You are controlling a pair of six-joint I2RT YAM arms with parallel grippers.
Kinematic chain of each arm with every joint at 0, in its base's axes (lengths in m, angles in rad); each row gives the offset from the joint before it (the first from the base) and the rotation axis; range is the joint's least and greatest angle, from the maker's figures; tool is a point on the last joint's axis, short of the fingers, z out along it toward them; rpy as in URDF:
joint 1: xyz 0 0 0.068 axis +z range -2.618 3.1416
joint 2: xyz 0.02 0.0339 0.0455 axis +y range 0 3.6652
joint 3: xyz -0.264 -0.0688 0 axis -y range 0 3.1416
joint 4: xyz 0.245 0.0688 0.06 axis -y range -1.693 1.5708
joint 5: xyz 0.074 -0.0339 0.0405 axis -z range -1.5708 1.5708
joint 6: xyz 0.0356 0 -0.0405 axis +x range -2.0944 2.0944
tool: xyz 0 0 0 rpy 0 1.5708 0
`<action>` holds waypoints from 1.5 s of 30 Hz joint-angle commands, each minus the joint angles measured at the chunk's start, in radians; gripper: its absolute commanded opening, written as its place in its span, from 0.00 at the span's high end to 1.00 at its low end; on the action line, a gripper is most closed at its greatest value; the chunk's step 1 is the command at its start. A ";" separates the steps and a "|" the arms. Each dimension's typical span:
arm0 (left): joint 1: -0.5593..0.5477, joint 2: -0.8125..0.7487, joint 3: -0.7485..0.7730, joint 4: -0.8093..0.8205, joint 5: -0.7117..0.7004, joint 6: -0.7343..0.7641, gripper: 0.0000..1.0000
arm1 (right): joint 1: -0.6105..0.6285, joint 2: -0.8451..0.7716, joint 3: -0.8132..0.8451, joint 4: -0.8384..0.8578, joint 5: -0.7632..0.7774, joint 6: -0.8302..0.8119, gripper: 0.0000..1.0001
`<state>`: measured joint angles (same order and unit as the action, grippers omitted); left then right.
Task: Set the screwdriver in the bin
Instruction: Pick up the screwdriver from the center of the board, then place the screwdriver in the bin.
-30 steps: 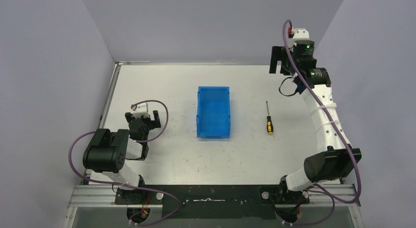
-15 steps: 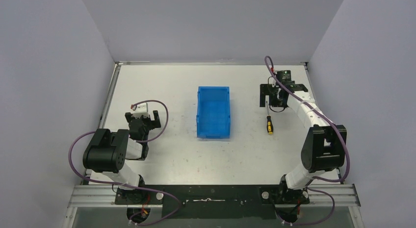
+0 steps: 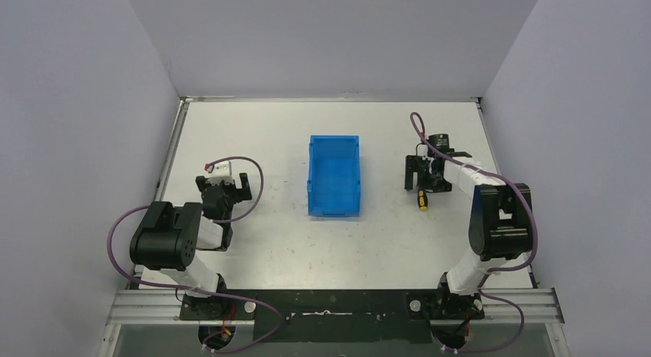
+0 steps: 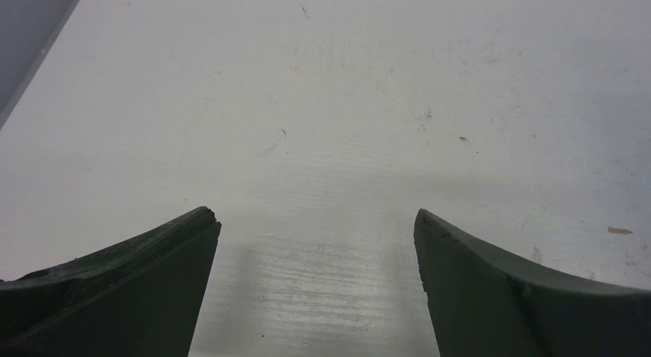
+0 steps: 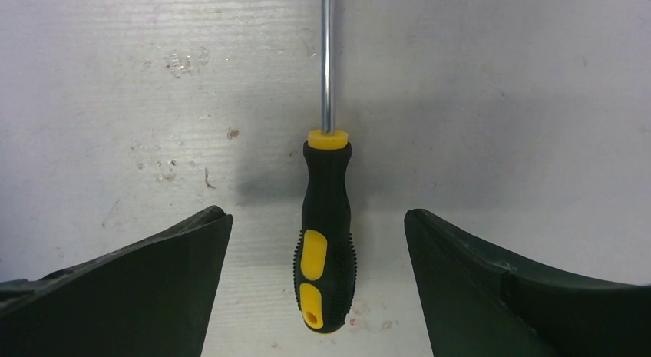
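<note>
Right pincer [image 5: 316, 213] over the screwdriver [image 5: 325, 249]
Its jaws gape wide, straddling it without touching; left pincer [image 4: 315, 219] is equally wide, holding nothing.

The bin [image 3: 334, 176] is set mid-table [image 3: 269, 134]. The screwdriver [image 5: 325, 242] is laid on the table right of it, apart, under the right gripper [image 3: 420, 175]. The left gripper [image 3: 223, 190] is held left of the bin.

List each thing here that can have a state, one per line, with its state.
screwdriver: lying flat on the table, handle between the right fingers, not gripped.
bin: upright, nothing visible inside.
right gripper: open, fingers either side of the handle, clear of it.
left gripper: open, holding nothing.
</note>
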<state>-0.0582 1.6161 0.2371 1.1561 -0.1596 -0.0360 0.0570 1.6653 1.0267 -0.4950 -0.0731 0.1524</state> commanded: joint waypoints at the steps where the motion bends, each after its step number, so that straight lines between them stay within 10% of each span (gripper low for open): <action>1: -0.002 -0.007 0.018 0.054 0.003 0.005 0.03 | -0.017 0.035 -0.016 0.084 -0.027 0.018 0.18; 15: -0.002 -0.005 0.018 0.053 0.003 0.006 0.03 | -0.022 0.038 -0.008 0.073 0.007 0.015 0.76; 45: -0.002 -0.005 0.018 0.054 0.003 0.007 0.03 | -0.022 -0.080 0.672 -0.338 0.070 -0.027 0.83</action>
<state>-0.0582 1.6161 0.2371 1.1561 -0.1596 -0.0360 0.0387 1.6264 1.5711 -0.7670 -0.0307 0.1379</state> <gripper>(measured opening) 0.971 0.274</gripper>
